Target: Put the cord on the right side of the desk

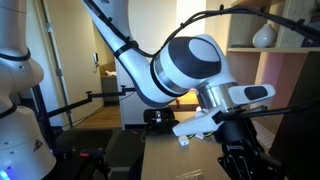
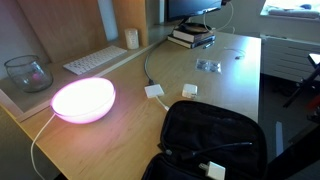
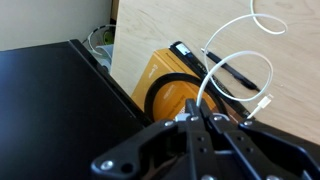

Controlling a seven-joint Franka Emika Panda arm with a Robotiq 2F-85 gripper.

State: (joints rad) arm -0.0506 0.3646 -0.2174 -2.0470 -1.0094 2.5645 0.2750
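In the wrist view my gripper (image 3: 197,119) is shut on the thin white cord (image 3: 204,90). The cord rises from between the fingertips, loops over the light wooden desk (image 3: 150,30) and ends in a small white plug (image 3: 261,104). A second strand curls toward the top right. In an exterior view the gripper (image 1: 242,152) hangs low over the desk (image 1: 185,160); the cord does not show there. The wide desk (image 2: 235,95) also shows in an exterior view, without the arm.
An orange square-cornered object with a black ring on it lies right under the gripper, beside a black surface (image 3: 50,110). Elsewhere are a glowing pink lamp (image 2: 83,98), a keyboard (image 2: 95,60), a glass bowl (image 2: 27,72), stacked books (image 2: 190,38), small white blocks (image 2: 155,91) and a black bag (image 2: 215,140).
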